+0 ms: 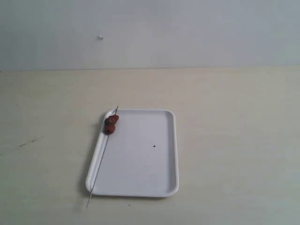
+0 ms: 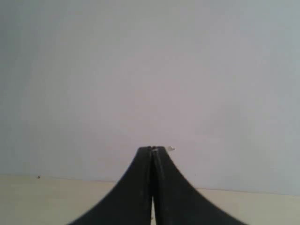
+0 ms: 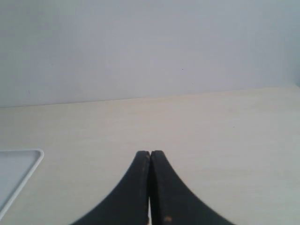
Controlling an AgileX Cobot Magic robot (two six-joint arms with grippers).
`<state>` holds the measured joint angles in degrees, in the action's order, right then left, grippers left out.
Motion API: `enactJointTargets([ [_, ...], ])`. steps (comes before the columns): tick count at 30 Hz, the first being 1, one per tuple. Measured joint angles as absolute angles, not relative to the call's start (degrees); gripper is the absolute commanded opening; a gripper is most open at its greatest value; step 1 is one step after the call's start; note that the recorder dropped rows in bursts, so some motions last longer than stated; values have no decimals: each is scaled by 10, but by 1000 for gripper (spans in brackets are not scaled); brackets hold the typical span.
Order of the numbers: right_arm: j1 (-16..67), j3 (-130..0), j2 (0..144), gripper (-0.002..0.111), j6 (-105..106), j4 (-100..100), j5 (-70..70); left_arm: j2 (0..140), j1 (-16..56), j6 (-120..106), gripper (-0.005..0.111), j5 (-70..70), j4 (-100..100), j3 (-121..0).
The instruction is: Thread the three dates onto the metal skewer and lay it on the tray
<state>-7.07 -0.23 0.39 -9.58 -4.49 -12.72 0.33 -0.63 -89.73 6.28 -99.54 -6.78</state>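
Note:
The white tray [image 1: 140,154] lies in the middle of the table in the exterior view. The thin metal skewer [image 1: 100,165] rests along its left rim, both ends poking past the rim. The dark reddish-brown dates [image 1: 111,124] sit threaded close together near its far end. Neither arm shows in the exterior view. My left gripper [image 2: 153,149] is shut, empty, and faces the blank wall. My right gripper [image 3: 150,153] is shut and empty above bare table, with a corner of the tray [image 3: 29,164] off to one side.
A tiny black speck [image 1: 154,146] marks the tray's floor. A pale wall [image 1: 150,33] rises behind the beige table [image 1: 234,140], with a small white mark [image 1: 100,37] on it.

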Motion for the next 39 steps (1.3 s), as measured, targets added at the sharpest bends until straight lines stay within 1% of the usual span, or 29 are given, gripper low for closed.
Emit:
enactJointTargets([
  [12, -71, -2, 4, 0, -96, -45, -127, 3, -6, -910, 0, 58, -992, -68],
  [15, -71, -2, 4, 0, -96, -45, -127, 3, -6, -890, 0, 55, -956, -68],
  [17, -71, -2, 4, 0, -96, -45, -127, 3, -6, -823, 0, 52, -885, -68],
  [19, -71, -2, 4, 0, -96, -45, -127, 3, -6, -701, 0, 50, -767, -68],
  [24, -71, -2, 4, 0, -96, -45, -128, 3, -6, -288, 0, 47, -401, -61],
  [27, -71, -2, 4, 0, -96, -45, -128, 3, -6, -156, 0, 47, -240, -33],
  [31, -71, -2, 4, 0, -96, -45, -128, 3, -6, -105, 0, 69, -150, -3],
  [39, -71, -2, 4, 0, -96, -45, -128, 3, -6, -95, 0, 137, -43, -2],
])
